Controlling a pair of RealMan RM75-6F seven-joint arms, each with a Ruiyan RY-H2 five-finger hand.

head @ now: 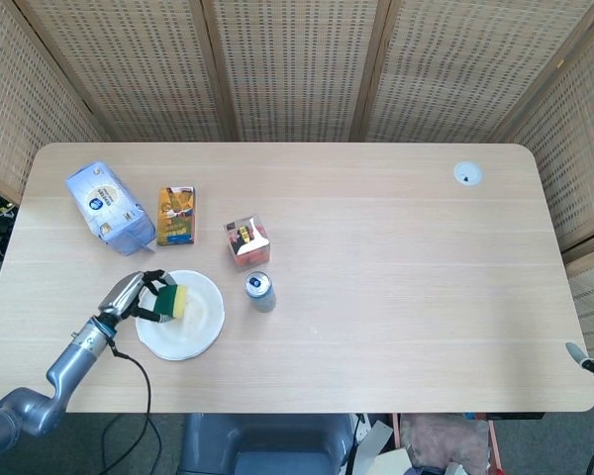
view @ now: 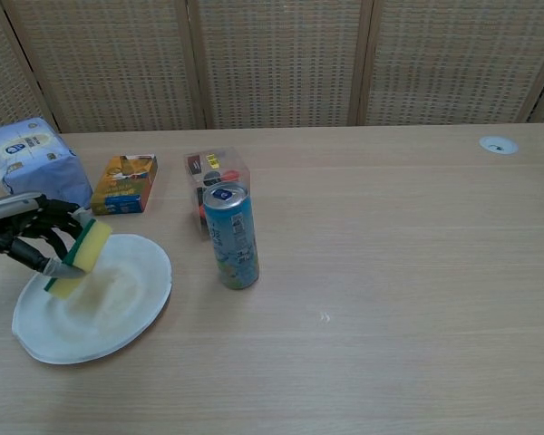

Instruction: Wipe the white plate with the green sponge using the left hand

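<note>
We see the left hand [view: 23,237] gripping the green-and-yellow sponge [view: 83,255], pressed onto the white plate's [view: 118,317] left part. Just right of the hand stands a blue drink can [view: 231,236]; beyond it lie an orange box [view: 125,184] and a blue tissue pack [view: 36,166].

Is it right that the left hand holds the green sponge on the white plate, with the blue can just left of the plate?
Not quite. The left hand holds the green sponge on the white plate, but the blue can stands right of it, as the chest view shows.
</note>
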